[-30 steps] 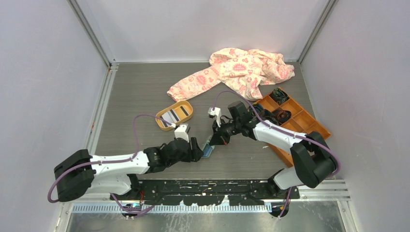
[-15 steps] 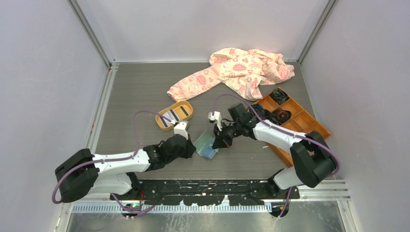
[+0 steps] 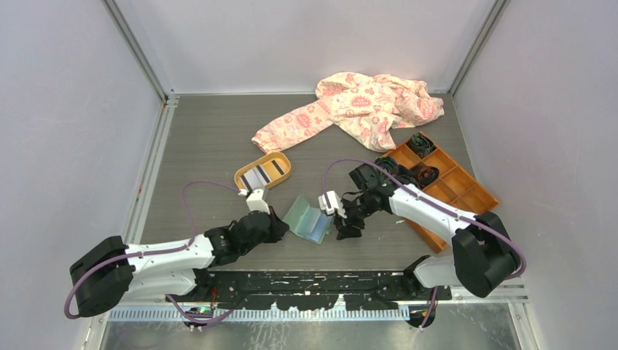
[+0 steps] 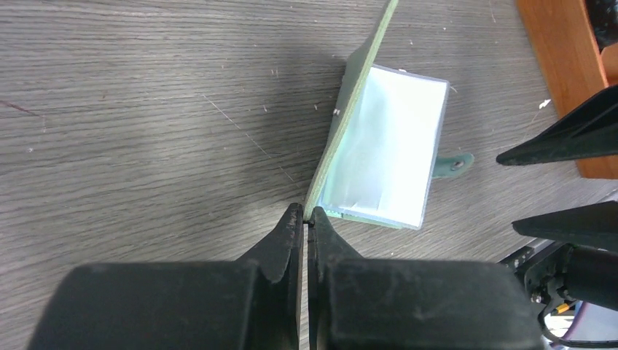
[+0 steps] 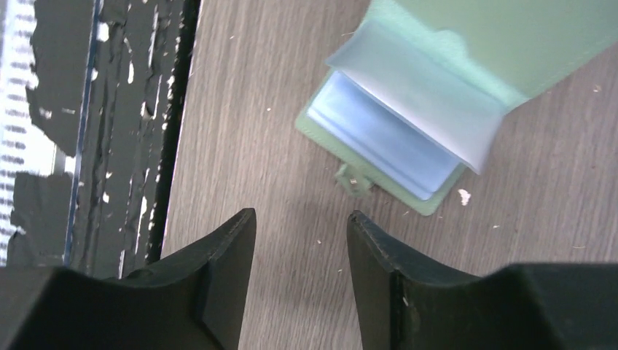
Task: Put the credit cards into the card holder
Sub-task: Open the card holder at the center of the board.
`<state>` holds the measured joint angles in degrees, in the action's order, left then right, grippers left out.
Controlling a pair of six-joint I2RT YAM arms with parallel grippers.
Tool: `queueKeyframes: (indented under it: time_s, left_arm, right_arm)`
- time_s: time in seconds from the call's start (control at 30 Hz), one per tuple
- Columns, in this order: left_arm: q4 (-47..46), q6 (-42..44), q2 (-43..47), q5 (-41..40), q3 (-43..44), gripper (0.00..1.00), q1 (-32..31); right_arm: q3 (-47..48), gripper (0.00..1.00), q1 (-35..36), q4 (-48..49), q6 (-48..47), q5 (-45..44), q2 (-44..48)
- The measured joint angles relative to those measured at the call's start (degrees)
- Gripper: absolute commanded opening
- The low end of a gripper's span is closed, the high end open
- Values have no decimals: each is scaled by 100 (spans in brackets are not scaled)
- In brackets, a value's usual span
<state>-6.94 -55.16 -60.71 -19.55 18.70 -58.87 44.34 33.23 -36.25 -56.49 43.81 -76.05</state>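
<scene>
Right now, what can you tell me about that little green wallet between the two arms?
The card holder is a small pale green folding wallet, lying open on the table. Clear plastic sleeves fan out inside. A small snap tab sticks out from the flat flap. The left gripper pinches the other flap's edge, holding it tilted up. The right gripper hovers open nearby, not touching.

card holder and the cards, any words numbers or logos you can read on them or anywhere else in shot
None readable.
card holder: plain green cover and clear sleeves, no print visible.
credit cards: only dark stripes show; any print too small.
patterned cloth: pink motifs, too small to tell whether any are letters.
</scene>
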Motion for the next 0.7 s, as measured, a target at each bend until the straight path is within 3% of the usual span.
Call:
queueKeyframes:
  time_s: [0.13,0.27,0.43,0.7]
  left_arm:
    - [-17,-195,74,-127,-28,0,-79]
    - [-125,-422,74,-173,-70,0,-107]
    - [-315,-737,74,-175,-225,0,-114]
    - [-507,-981,101,-149,-402,0,-136]
  right_arm:
    - [-24,53,0,-258,-393,63,4]
    - [-125,34,7,-63,-339,140,35]
    - [-308,24,216,789,544,-153,44]
    - [-326,23,957,2124,1875,-1215,-415]
